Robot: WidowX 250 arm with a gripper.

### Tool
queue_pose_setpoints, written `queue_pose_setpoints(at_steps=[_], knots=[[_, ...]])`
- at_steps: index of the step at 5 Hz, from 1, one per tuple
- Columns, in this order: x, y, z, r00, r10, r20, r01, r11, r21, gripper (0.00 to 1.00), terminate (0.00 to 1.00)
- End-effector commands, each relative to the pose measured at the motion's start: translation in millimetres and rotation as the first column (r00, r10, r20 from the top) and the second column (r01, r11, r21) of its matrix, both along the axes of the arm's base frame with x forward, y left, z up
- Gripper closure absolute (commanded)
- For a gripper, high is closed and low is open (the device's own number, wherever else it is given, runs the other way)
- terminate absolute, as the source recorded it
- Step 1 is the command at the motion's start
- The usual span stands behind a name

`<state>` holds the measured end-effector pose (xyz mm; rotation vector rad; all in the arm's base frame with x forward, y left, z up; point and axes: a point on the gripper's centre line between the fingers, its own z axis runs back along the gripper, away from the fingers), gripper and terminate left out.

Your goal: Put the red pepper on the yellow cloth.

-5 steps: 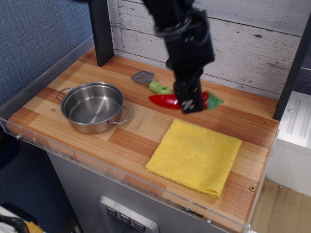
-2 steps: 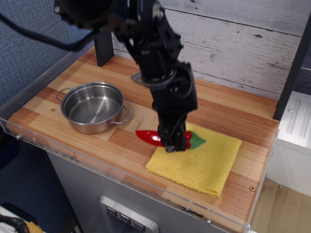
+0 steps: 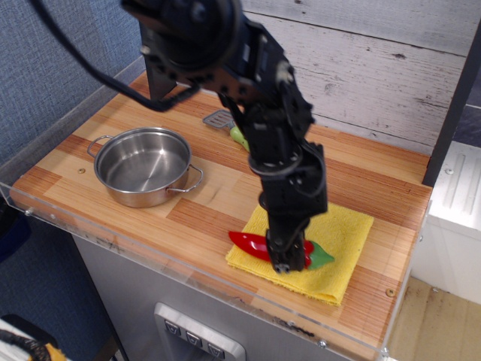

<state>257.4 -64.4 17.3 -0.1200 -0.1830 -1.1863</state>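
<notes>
The red pepper (image 3: 252, 244) is glossy and curved with a green stem cap at its right end. It lies across the front left part of the yellow cloth (image 3: 342, 233), its tip reaching the cloth's left edge. My gripper (image 3: 289, 256) comes down from above and is shut on the pepper's middle, close to the stem end. The arm hides the cloth's centre and part of the pepper. Whether the pepper rests on the cloth or hangs just above it cannot be told.
A steel pot (image 3: 144, 165) stands at the left of the wooden counter (image 3: 376, 180). A grey spatula (image 3: 220, 119) with a green handle lies at the back, half hidden by the arm. A clear plastic rim runs along the counter's front edge.
My gripper lowered the pepper from above the counter, mostly straight down, over the cloth's left edge and onto its front left part. The pot and spatula stayed put.
</notes>
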Motion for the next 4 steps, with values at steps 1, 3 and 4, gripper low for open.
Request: queue_pose_setpoints(at_steps=[1,3,4], knots=[[15,-3,-3,1.000,0.007,0.028,-0.007,1.000,0.003,1.00,0.00],[17,-4,3,0.999,0.036,0.026,-0.037,0.998,0.048,0.00,0.00],[17,-5,8,0.999,0.036,0.030,-0.037,0.998,0.046,0.00,0.00]])
